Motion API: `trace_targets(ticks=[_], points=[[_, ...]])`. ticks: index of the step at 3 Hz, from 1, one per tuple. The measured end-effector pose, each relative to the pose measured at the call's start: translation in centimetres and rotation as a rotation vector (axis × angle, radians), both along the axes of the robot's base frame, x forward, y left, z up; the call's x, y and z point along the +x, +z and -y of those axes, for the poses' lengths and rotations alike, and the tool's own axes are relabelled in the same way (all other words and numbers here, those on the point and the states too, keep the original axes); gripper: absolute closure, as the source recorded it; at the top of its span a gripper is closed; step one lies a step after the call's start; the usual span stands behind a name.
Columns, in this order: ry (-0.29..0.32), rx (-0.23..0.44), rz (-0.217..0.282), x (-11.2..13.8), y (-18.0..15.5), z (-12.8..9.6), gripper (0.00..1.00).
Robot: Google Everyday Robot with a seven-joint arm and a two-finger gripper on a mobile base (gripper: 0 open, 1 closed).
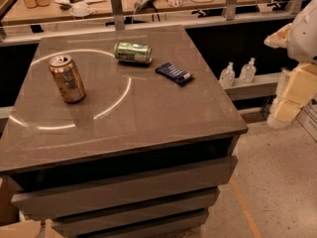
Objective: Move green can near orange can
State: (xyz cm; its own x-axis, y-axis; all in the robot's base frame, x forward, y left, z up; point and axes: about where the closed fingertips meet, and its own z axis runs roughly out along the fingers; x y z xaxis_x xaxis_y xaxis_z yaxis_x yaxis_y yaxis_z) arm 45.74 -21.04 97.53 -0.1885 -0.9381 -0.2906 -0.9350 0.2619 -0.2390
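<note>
The green can point(132, 52) lies on its side at the far middle of the brown table point(148, 118). The orange can point(67, 78) stands upright on the left side of the table, well to the left of and nearer than the green can. My gripper point(278, 36) is on the white and cream arm point(297, 90) at the right edge of the view. It is off the table, far from both cans, and holds nothing that I can see.
A flat dark blue snack wrapper point(174, 73) lies right of the green can. Two small clear bottles point(237, 74) stand on a low ledge right of the table. A cluttered counter point(129, 1) runs behind a rail. Drawers are below the tabletop.
</note>
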Motion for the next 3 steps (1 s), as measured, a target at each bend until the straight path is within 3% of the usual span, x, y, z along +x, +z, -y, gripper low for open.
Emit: trace_targets(ticks=[2, 3], points=[[0.134, 0.438, 0.054, 9.1, -1.3, -1.8, 0.0], [0.171, 0.571, 0.076, 12.3, -1.9, -3.5, 0.0]])
